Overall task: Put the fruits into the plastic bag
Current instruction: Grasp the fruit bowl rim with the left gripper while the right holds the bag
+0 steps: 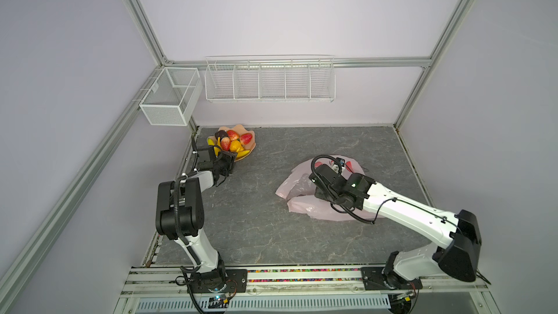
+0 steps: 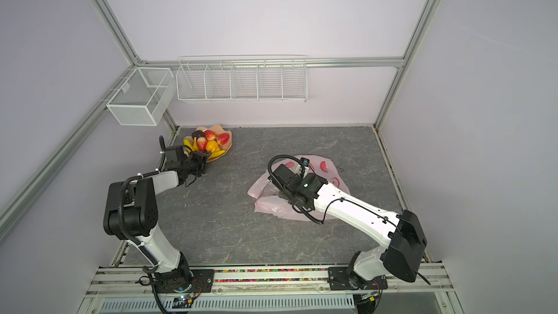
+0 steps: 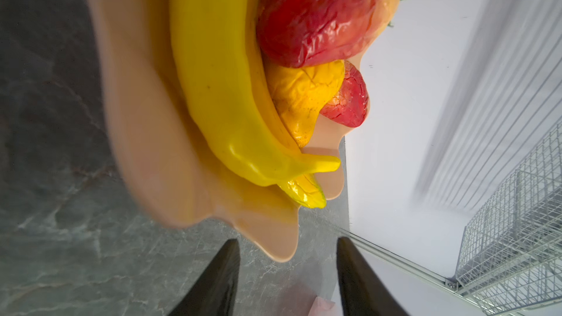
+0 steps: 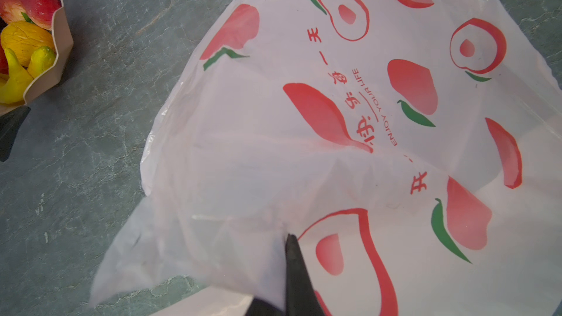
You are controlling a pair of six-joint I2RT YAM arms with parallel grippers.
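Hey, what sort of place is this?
Probably a robot test cell, not a home: an aluminium frame, a left arm and right arm bolted to a rail, and a table holding a dish of toy fruits and a plastic bag.

A: Entry one?
B: Dish (image 1: 252, 143), glossy peach colour, scalloped rim; stands at the far left corner of the grey marbled tabletop (image 1: 271, 231).
A: Wall fittings?
B: White wire rack (image 1: 270, 81), five compartments, back wall. White mesh basket (image 1: 170, 98), left wall, just beside it.

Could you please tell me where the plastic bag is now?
In both top views the plastic bag lies right of centre on the table, under the right gripper, far from the fruit dish.
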